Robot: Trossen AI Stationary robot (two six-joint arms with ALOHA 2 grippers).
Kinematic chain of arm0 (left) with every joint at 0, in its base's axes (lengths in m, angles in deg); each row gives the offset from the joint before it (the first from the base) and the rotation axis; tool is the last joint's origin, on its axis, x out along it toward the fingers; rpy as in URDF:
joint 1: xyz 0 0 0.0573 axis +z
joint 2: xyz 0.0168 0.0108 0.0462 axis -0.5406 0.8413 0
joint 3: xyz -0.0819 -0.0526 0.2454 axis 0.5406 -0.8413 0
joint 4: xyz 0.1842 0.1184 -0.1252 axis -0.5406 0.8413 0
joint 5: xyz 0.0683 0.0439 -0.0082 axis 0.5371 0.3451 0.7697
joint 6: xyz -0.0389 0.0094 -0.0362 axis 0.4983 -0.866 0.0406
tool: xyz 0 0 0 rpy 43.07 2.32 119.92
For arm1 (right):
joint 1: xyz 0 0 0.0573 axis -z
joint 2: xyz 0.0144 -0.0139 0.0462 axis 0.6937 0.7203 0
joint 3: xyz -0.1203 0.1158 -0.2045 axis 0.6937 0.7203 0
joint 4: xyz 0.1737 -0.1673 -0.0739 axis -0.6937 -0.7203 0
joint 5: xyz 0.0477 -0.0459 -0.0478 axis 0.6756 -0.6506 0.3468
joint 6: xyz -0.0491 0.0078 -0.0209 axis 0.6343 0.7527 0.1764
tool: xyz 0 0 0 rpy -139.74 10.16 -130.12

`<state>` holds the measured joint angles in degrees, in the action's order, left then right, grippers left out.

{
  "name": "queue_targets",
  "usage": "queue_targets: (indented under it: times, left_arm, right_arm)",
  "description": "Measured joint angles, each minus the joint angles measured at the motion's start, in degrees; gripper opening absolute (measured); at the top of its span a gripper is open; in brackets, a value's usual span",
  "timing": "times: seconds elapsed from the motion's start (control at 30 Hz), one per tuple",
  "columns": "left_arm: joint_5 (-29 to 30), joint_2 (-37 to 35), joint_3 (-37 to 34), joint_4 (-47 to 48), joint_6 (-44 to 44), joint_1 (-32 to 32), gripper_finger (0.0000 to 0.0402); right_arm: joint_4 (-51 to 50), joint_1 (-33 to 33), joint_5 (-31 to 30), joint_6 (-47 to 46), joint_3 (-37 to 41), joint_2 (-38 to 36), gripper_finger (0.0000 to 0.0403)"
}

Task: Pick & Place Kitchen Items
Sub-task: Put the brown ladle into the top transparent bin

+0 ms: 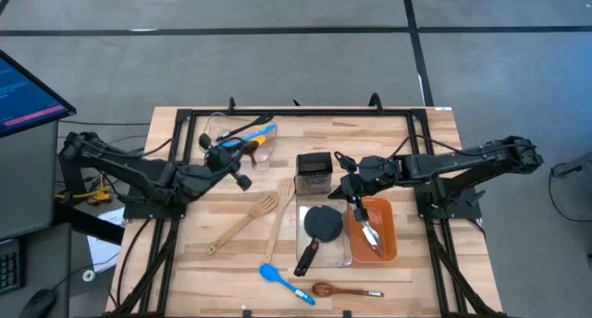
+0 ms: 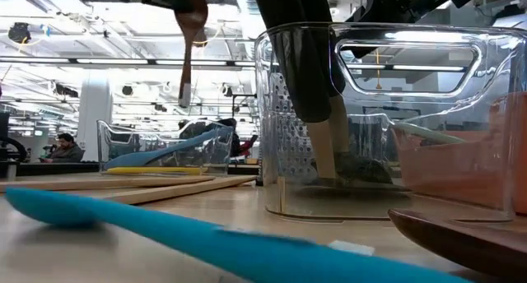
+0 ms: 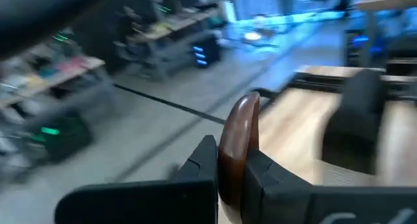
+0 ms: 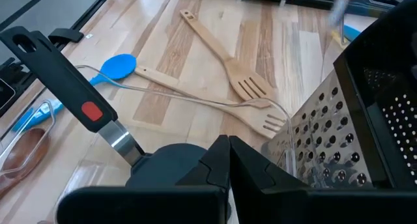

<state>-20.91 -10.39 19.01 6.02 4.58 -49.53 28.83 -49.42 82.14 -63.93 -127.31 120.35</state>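
A dark wooden spoon [image 3: 240, 146] stands clamped between the fingers of the left gripper [image 1: 242, 159], held above the table's [image 1: 416, 272] ten-o'clock area, just beside a clear bin [image 1: 222, 128] holding blue and yellow utensils. The right gripper [image 1: 347, 184], fingers pressed together and holding nothing, hangs near the table's centre over a black turner [image 4: 71, 87], with the steel box grater [image 1: 314, 173] at its nine o'clock and an orange tray [image 1: 388, 235] at its five.
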Motion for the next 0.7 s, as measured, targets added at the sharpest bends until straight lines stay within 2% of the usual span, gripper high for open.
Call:
queue_targets:
  times: [0.1, 0.37, 0.7]
  left_arm:
    - [3.7, 0.3, 0.0, -0.3, -5.2, 1.1, 0.0003]
    - [3.7, 0.3, 0.0, -0.9, -14.9, 5.2, 0.0003]
    - [-9.6, 0.3, 0.0, -1.1, -16.3, 14.0, 0.0004]
  right_arm:
    - [0.1, 0.0, 0.0, 0.0, 0.0, 0.0, 0.0000]
    - [0.4, 0.0, 0.0, 0.1, 0.0, 0.0, 0.0000]
    - [0.4, 1.1, 0.0, 0.1, 0.0, 0.0, 0.0000]
